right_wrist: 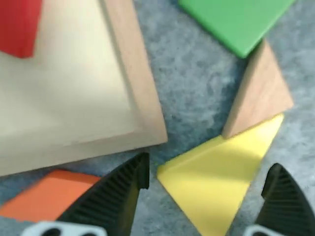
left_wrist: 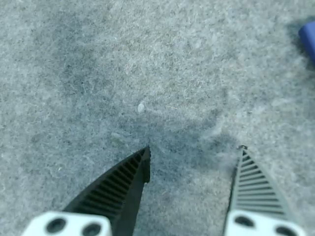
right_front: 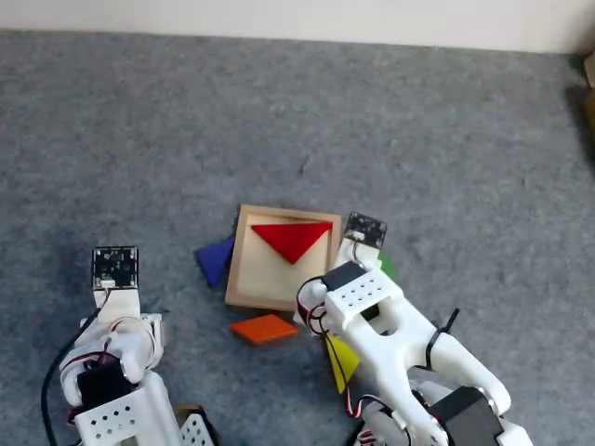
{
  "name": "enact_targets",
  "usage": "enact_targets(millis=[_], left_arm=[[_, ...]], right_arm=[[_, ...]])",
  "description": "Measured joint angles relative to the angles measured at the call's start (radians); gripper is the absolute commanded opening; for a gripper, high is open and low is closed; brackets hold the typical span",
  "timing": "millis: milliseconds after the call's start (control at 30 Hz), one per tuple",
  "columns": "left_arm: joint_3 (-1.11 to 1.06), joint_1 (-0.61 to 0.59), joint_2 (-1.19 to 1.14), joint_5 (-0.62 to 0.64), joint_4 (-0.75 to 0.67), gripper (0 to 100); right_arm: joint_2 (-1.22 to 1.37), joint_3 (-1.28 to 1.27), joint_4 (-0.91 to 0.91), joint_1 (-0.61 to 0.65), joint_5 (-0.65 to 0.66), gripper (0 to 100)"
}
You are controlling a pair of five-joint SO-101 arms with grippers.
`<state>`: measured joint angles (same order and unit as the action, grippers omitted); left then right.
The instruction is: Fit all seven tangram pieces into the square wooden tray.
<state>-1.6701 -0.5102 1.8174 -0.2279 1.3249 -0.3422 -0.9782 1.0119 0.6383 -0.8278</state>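
The left tool (left_wrist: 194, 150) hangs over bare grey bench (right_front: 139, 139), well off toward the tray's 9 o'clock, its jaws spread wide with nothing between them. The blue piece (right_front: 216, 260) lies right at the tray's 9 o'clock edge (touching it or tucked under it, I cannot tell). The square wooden tray (right_front: 270, 277) holds one piece, the red triangle (right_front: 293, 240), set against its 12 o'clock wall. The orange piece (right_front: 265, 328) lies just beside the tray at 6 o'clock. At about 5 o'clock sits the yellow triangle (right_wrist: 216, 184). The right tool (right_wrist: 209, 166) is down around it, open and empty, a finger to either side. A plain wooden triangle (right_wrist: 258, 93) touches one edge of the yellow one, with the green piece (right_wrist: 236, 19) beyond it at the tray's 3 o'clock.

The step in hand looks like picking up the yellow triangle. To do it well, the tool should stay centred. That way it closes on two edges rather than a corner, and can lift without dragging the wooden neighbour.
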Motion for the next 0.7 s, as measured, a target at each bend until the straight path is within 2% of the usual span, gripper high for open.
enact_targets(millis=[433,633,700], left_arm=[[0.0,0.0,0.0,0.0,0.0,27],[0.0,0.0,0.0,0.0,0.0,27],[0.0,0.0,0.0,0.0,0.0,27]], right_arm=[[0.0,0.0,0.015,0.0,0.025,34.7],[0.0,0.0,0.015,0.0,0.025,22.3],[0.0,0.0,0.021,0.0,0.025,21.2]])
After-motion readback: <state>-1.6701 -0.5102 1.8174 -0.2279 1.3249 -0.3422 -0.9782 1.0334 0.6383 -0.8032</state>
